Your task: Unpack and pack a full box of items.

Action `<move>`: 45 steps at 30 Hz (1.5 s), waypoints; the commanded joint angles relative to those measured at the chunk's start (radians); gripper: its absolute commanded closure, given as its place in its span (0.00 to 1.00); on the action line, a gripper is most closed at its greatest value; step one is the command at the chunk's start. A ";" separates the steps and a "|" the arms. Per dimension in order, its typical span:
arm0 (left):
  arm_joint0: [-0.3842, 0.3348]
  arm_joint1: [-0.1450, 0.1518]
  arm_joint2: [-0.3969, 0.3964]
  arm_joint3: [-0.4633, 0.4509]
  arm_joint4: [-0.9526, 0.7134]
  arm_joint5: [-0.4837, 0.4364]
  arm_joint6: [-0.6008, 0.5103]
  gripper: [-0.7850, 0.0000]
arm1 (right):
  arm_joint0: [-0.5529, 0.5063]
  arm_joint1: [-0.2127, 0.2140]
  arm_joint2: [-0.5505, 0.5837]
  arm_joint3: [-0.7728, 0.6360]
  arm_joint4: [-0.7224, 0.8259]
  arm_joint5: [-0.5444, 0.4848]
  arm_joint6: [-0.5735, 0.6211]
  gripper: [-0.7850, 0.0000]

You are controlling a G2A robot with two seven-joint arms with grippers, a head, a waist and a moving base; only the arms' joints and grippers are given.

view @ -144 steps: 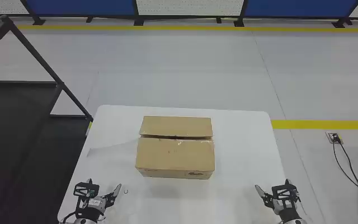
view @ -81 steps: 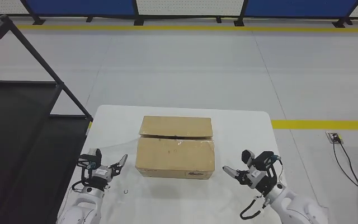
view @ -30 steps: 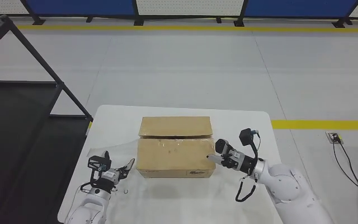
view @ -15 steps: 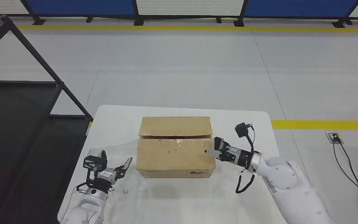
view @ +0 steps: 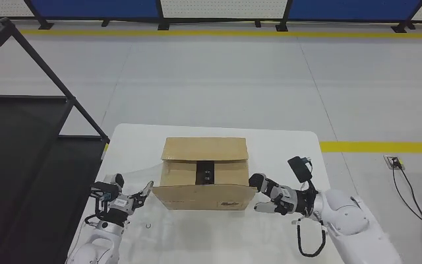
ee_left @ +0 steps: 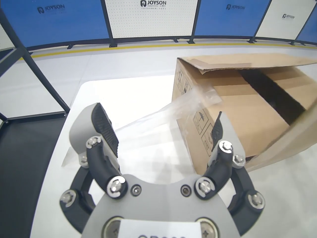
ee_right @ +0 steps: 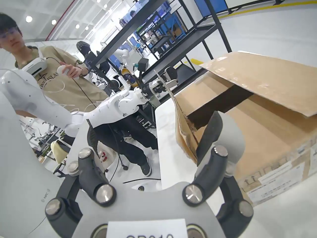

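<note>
Box sits mid-table, front flap folded out. Your right gripper is spread wide at flap's corner, empty; left gripper same. Cardboard's thin and bendy, probably tears easy, so pinch flap's free edge.

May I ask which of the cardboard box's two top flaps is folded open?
The near flap, by the right hand, is lifted and leans outward; the far flap covers its half.

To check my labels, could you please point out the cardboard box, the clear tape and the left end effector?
cardboard box (view: 204,149): top view, far flap.
clear tape (ee_left: 138,130): left wrist view, mid-strip.
left end effector (ee_left: 158,111): left wrist view, between its fingertips.
</note>
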 commanded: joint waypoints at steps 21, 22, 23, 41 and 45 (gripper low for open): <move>0.159 0.046 -0.122 -0.129 0.131 -0.469 -0.074 0.00 | 0.011 0.204 -0.240 -0.025 -0.059 -0.073 -0.072 0.00; 0.157 0.045 -0.112 -0.124 0.144 -0.459 -0.073 0.00 | 0.024 0.205 -0.250 -0.020 -0.035 -0.071 -0.071 0.00; 0.155 0.045 -0.103 -0.118 0.148 -0.455 -0.072 0.00 | 0.035 0.206 -0.261 -0.016 -0.012 -0.071 -0.070 0.00; 0.136 0.043 -0.080 -0.088 0.129 -0.409 -0.080 0.00 | 0.079 0.208 -0.294 -0.004 0.090 -0.066 -0.066 0.00; 0.136 0.043 -0.080 -0.088 0.129 -0.409 -0.080 0.00 | 0.102 0.199 -0.329 -0.039 0.153 0.002 -0.049 0.00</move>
